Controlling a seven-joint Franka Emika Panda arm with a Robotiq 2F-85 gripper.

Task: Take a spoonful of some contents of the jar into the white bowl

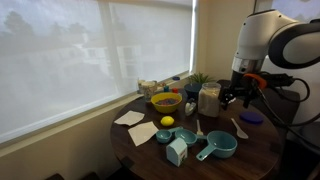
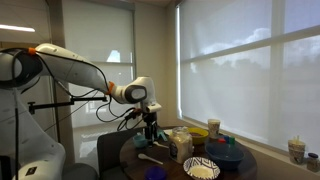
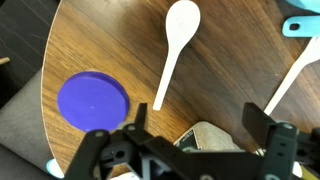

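Black gripper (image 3: 192, 128) hovers low over the round wooden table (image 3: 100, 40), jaws apart, holding nothing. The white plastic spoon (image 3: 172, 50) lies untouched beside the flat purple lid (image 3: 93, 100) (already off). The clear jar (image 1: 209, 98) and white bowl (image 2: 201, 169) wait: all scooping remains.

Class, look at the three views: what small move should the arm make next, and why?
Probably shift the open, empty gripper toward the pale spoon and lower it over the handle. That spoon lies flat on the wooden table beside the purple lid, not yet picked up, and scooping needs it first.
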